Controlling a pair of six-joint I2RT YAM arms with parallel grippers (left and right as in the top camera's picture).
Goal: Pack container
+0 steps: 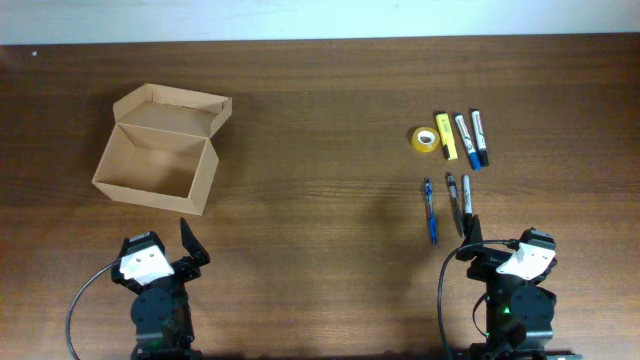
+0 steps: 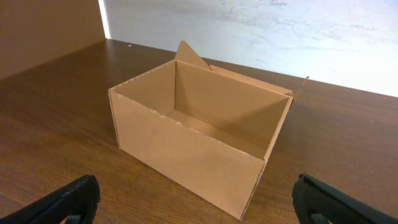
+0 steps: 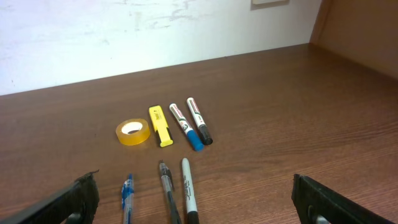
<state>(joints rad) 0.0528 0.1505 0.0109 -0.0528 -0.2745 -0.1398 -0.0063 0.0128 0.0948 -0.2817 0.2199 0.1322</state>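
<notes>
A wooden table (image 1: 320, 100). At the far left sits an open cardboard box (image 1: 155, 150), its lid flap folded back on the far side. Well apart, at the far right, lie a tape roll (image 1: 425, 139), a yellow highlighter (image 1: 446, 136), two markers (image 1: 471, 139) and, nearer, three pens (image 1: 452, 200). The left gripper (image 2: 196, 190) faces the box, the right gripper (image 3: 194, 185) faces the pens; both are spread wide, grasping nothing.

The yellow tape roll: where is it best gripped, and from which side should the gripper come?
Probably come down from above with the right gripper, one finger in the hole, one outside, pinching the ring wall. The tape roll lies flat, hole up, and the yellow highlighter crowds one side.
</notes>
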